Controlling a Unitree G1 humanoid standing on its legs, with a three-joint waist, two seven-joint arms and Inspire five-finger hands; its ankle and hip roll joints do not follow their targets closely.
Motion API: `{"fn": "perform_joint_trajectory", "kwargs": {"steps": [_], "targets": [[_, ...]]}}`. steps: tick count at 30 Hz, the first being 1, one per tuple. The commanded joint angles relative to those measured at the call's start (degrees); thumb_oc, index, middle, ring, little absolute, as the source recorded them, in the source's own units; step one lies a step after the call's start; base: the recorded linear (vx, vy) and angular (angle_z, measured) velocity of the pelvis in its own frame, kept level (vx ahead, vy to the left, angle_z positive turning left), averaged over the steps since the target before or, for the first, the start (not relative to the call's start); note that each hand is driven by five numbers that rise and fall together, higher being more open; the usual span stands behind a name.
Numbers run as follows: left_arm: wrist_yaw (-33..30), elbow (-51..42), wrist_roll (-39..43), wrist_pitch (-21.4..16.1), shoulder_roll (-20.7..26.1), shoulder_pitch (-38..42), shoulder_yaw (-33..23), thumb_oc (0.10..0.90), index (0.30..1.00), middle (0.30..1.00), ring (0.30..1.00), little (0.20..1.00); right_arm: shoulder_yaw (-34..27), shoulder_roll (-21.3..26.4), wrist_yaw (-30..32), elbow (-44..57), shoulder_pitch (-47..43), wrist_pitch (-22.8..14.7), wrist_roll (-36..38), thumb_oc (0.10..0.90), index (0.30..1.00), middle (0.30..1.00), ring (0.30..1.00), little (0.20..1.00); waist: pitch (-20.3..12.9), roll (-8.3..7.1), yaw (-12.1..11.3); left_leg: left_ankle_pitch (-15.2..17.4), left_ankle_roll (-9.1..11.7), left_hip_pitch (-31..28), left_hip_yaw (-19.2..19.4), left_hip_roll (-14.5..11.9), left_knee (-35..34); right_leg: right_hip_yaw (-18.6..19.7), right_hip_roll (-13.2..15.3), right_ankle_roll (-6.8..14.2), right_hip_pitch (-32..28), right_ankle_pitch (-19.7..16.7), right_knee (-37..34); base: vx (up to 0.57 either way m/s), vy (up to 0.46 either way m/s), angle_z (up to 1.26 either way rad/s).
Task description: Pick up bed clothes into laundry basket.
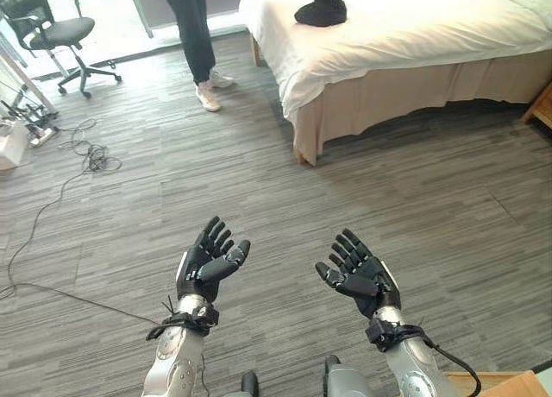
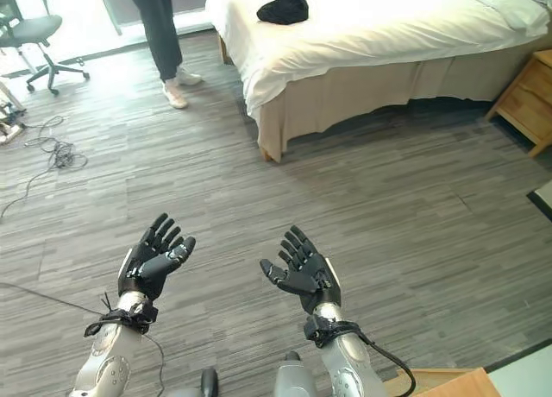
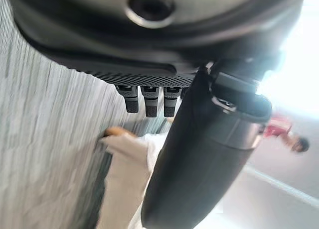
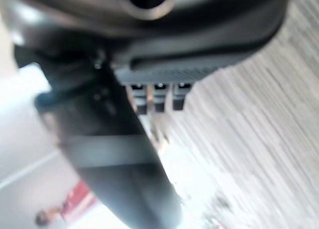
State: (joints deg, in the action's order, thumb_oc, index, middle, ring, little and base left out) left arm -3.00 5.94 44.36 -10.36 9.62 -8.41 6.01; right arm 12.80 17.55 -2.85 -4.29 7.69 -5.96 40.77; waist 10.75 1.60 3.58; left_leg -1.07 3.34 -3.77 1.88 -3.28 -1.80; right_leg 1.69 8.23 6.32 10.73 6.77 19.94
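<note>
A black bundle of clothes lies on the white bed at the far side of the room. Both my hands hover at about waist height over the grey floor, well short of the bed. My left hand is held palm inward with its fingers straight and holds nothing. My right hand is likewise open and bare. In the left wrist view the left hand has its thumb extended. The right wrist view has the right hand with its fingers out straight.
A person in dark trousers and white shoes stands near the bed's left corner. An office chair is at far left, with loose cables on the floor. A wooden nightstand stands right of the bed.
</note>
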Motion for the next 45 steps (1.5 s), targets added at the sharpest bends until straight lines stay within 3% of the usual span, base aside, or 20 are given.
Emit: {"fn": "perform_joint_trajectory", "kwargs": {"steps": [1,7,13,22,23,24,26,27,28,32,33,35,37,39,40,41,43,45], "targets": [[2.49,-6.24,2.42,-5.37,1.28,1.32,-0.59,0.800,0.900,0.900,0.900,0.900,-1.57,-0.43,-1.09,4.81,-4.38,-4.20,-1.62,0.800,0.900,0.900,0.900,0.900,-5.63,-4.69,-0.24,5.91,-1.30,-0.57,-1.83,1.14,1.69,-0.61,2.08,3.61,-9.71,-5.39,-16.15,0.07,-0.090,-0.09],[3.35,-7.60,-2.28,-5.37,4.55,2.41,-0.37,0.800,0.900,0.900,0.900,0.900,-2.08,-1.31,-2.20,3.94,-2.27,-4.28,0.18,0.800,0.900,0.900,0.900,0.900,-6.48,-4.81,0.47,5.83,-0.56,-0.86,-1.89,0.24,1.72,-1.15,1.62,3.18,-10.79,-5.32,-18.09,0.00,-0.017,0.00],[1.57,-6.13,-0.58,-6.10,2.96,2.20,-1.83,0.800,0.900,0.900,0.900,0.900,-2.40,-1.50,-2.09,4.19,-0.25,-4.19,0.72,0.800,0.900,0.900,0.900,0.900,-6.66,-5.14,0.50,5.67,0.25,-1.64,-1.04,-0.62,1.48,-2.04,1.47,2.99,-12.58,-5.25,-19.40,0.00,-0.017,-0.02],[1.58,-6.24,-0.72,-5.90,3.01,2.30,-0.95,0.800,0.900,0.900,0.900,0.900,-1.02,-0.60,-1.69,6.68,-1.32,-4.40,-2.31,0.800,0.900,0.900,0.900,0.900,-5.15,-4.54,0.82,6.20,-0.62,-1.00,-1.63,0.91,2.26,-0.05,2.74,4.05,-11.58,-6.01,-18.56,0.02,0.032,0.00],[1.47,-9.60,-3.49,-7.03,5.37,-2.32,-12.33,0.800,0.900,0.900,0.900,0.900,-18.48,3.25,4.88,2.83,2.84,-6.75,-9.22,0.800,0.900,0.900,0.900,0.900,0.99,-5.59,-2.69,3.12,4.88,11.54,-0.06,-3.25,24.43,-9.30,1.80,-0.14,-13.60,-0.60,-17.97,-0.07,0.014,-0.03],[1.10,-8.86,-2.76,-6.96,4.89,-1.88,-12.27,0.800,0.900,0.900,0.900,0.900,-18.57,2.54,5.34,2.69,2.92,-6.87,-9.12,0.800,0.900,0.900,0.900,0.900,0.34,-5.31,-1.96,3.95,4.43,9.68,1.28,-2.78,23.71,-9.95,1.18,-0.25,-12.92,-1.04,-18.06,-0.12,0.035,-0.03],[-0.25,-7.79,-2.66,-7.12,4.63,-1.01,-12.56,0.800,0.900,0.900,0.900,0.900,-19.40,0.42,6.49,3.91,2.66,-7.75,-7.70,0.800,0.900,0.900,0.900,0.900,-1.67,-3.22,-0.21,7.32,3.00,3.70,4.06,-2.97,14.23,-11.70,-0.09,0.60,-12.35,-1.23,-18.31,-0.10,0.093,0.03],[-0.89,-7.59,-3.38,-7.18,4.83,-0.68,-12.21,0.800,0.900,0.900,0.900,0.900,-20.11,-0.72,7.31,4.02,2.68,-8.56,-6.64,0.800,0.900,0.900,0.900,0.900,-2.57,-1.90,0.08,5.67,2.77,2.06,5.32,-3.44,7.11,-13.02,-0.40,1.04,-12.38,-1.39,-18.53,-0.08,0.158,0.24],[-1.16,-7.11,-3.45,-7.16,5.18,-0.15,-11.54,0.800,0.900,0.900,0.900,0.900,-20.08,-1.39,8.02,3.65,1.81,-9.45,-5.87,0.800,0.900,0.900,0.900,0.900,-3.05,-1.10,0.39,4.92,2.61,1.82,5.03,-3.18,4.22,-14.09,0.09,1.39,-11.54,-1.72,-17.81,-0.09,0.183,0.46],[-1.93,-9.55,-4.16,-7.22,6.78,0.55,-12.48,0.800,0.900,0.900,0.900,0.900,-18.73,-0.33,11.43,3.45,-2.76,-9.05,-8.47,0.800,0.900,0.900,0.900,0.900,-2.19,-0.46,0.42,5.35,1.46,2.33,2.54,-0.60,3.67,-14.73,3.49,2.65,-9.88,-2.89,-15.13,-0.07,0.178,0.53],[-1.91,-9.30,-4.07,-7.40,6.98,0.05,-13.19,0.800,0.900,0.900,0.900,0.900,-18.66,0.01,11.27,3.66,-3.75,-8.87,-8.50,0.800,0.900,0.900,0.900,0.900,-1.60,-0.38,0.13,6.02,0.69,2.50,2.23,0.14,4.27,-14.26,4.94,2.85,-9.13,-2.97,-12.86,0.01,0.247,0.23],[-1.90,-6.92,-4.88,-6.78,6.73,-1.22,-14.22,0.800,0.900,0.900,0.900,0.900,-18.79,0.32,10.02,3.84,-3.94,-8.12,-8.69,0.800,0.900,0.900,0.900,0.900,0.05,-0.32,-0.26,7.69,-1.73,1.56,1.13,2.50,5.64,-11.56,7.84,2.78,-5.91,-3.55,-1.87,0.05,0.321,0.26],[-2.73,-5.44,-6.05,-6.34,5.98,-1.82,-14.01,0.800,0.900,0.900,0.900,0.900,-18.78,-0.19,9.75,4.31,-3.62,-7.94,-8.34,0.800,0.900,0.900,0.900,0.900,1.23,-0.15,-0.12,8.17,-3.70,-0.19,-0.07,4.16,5.48,-9.10,9.47,1.91,-2.74,-9.00,8.28,0.10,0.277,0.39],[-3.05,-5.44,-3.28,-6.33,4.88,-1.46,-13.21,0.800,0.900,0.900,0.900,0.900,-18.96,-2.30,9.69,4.34,-2.94,-9.08,-5.64,0.800,0.900,0.900,0.900,0.900,2.33,0.79,0.94,8.34,-4.44,-1.93,-2.17,3.85,4.40,-6.50,7.66,1.58,1.30,-9.34,15.78,0.16,0.142,0.29],[-2.16,-6.02,-2.71,-6.29,5.05,-0.79,-12.43,0.800,0.900,0.900,0.900,0.900,-19.23,-3.08,9.34,3.75,-2.05,-9.45,-4.32,0.800,0.900,0.900,0.900,0.900,2.96,0.74,2.14,9.07,-4.29,-3.17,-3.28,3.71,3.95,-4.86,5.00,1.79,4.39,-7.65,16.26,0.25,0.057,0.29],[-1.44,-6.15,-3.58,-6.30,5.59,-0.06,-12.22,0.800,0.900,0.900,0.900,0.900,-19.62,-3.17,9.30,3.49,-1.07,-9.27,-4.08,0.800,0.900,0.900,0.900,0.900,2.92,0.78,2.84,9.51,-3.92,-3.96,-3.86,3.61,3.36,-5.23,4.62,2.02,6.88,-7.88,13.14,0.32,0.006,0.27],[-1.08,-7.37,-4.74,-6.70,6.48,1.36,-11.30,0.800,0.900,0.900,0.900,0.900,-20.66,-3.40,9.81,2.97,-0.04,-9.65,-3.31,0.800,0.900,0.900,0.900,0.900,2.62,1.09,4.75,11.70,-2.76,-6.85,-5.19,2.93,2.27,-6.15,4.86,2.43,9.79,-7.96,6.97,0.41,-0.063,0.29],[-1.48,-6.95,-4.87,-7.57,7.40,4.29,-10.38,0.800,0.900,0.900,0.900,0.900,-21.04,-3.60,9.98,2.59,0.42,-10.22,-2.78,0.800,0.900,0.900,0.900,0.900,2.53,0.04,7.34,14.46,-1.24,-11.08,-6.99,2.99,1.35,-6.66,6.05,4.23,13.56,-11.09,-4.74,0.60,-0.149,0.55]]}}
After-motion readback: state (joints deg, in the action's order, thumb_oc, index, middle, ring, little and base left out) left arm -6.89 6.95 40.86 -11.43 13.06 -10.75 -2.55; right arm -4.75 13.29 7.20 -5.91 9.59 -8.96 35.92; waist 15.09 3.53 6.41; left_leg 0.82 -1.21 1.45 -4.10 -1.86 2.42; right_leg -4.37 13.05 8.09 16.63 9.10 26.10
